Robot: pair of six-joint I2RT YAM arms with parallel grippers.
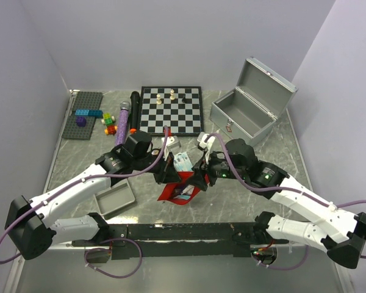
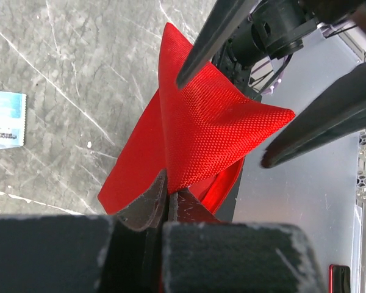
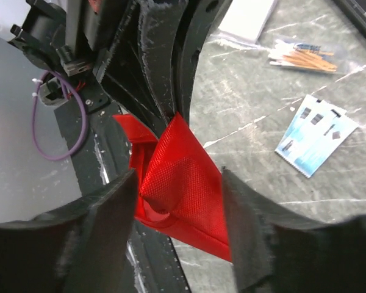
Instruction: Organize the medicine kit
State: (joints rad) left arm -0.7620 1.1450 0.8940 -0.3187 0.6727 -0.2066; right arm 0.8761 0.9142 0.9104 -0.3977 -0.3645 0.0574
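Just nearside of the black-and-white chessboard (image 1: 171, 110), the left gripper (image 2: 169, 183) clamps an open red fabric pouch (image 2: 207, 128). The right gripper (image 3: 178, 189) straddles it, fingers apart. The open silver-grey metal medicine kit (image 1: 244, 119) stands right of the chessboard.

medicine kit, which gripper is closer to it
Right. The right gripper straddles the red pouch, in front and left of the open medicine kit. The left gripper pinches the pouch's far side, further left.
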